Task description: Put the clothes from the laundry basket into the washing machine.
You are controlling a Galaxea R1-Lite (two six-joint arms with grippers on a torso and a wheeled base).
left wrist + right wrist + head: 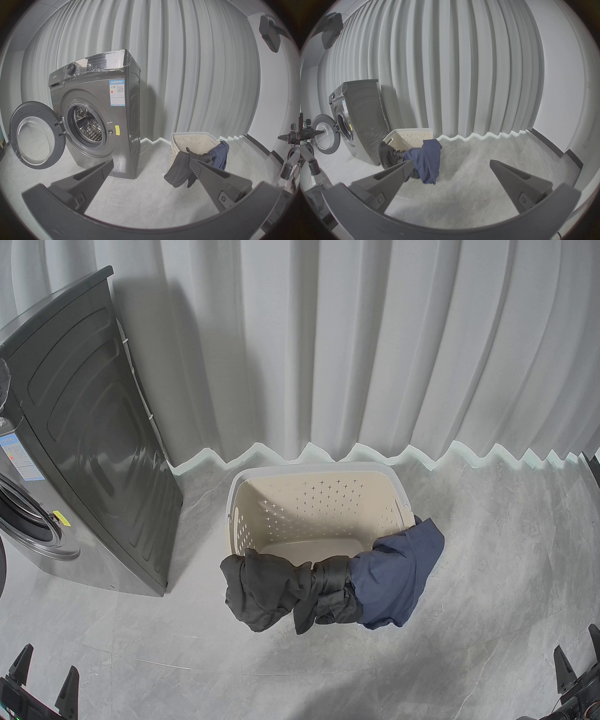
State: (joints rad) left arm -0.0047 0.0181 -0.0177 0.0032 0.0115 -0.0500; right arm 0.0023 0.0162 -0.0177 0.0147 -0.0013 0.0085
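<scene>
At the near edge of the scene, your left gripper [45, 671] and right gripper [578, 652] both have their dark, wedge-shaped fingers spread wide. Ahead of you sits the laundry basket [319, 474], cream plastic with rounded corners and star-shaped perforations. Over its near rim lie a crumpled charcoal garment [265, 590] and a smoother navy garment [394, 577], touching each other and hanging down outside. To your left stands the grey metal washing machine [81, 446], its round door [36, 134] swung open beside the perforated steel drum [87, 126]. A pleated white curtain [375, 334] hangs behind, meeting the marbled grey floor [500, 590].
</scene>
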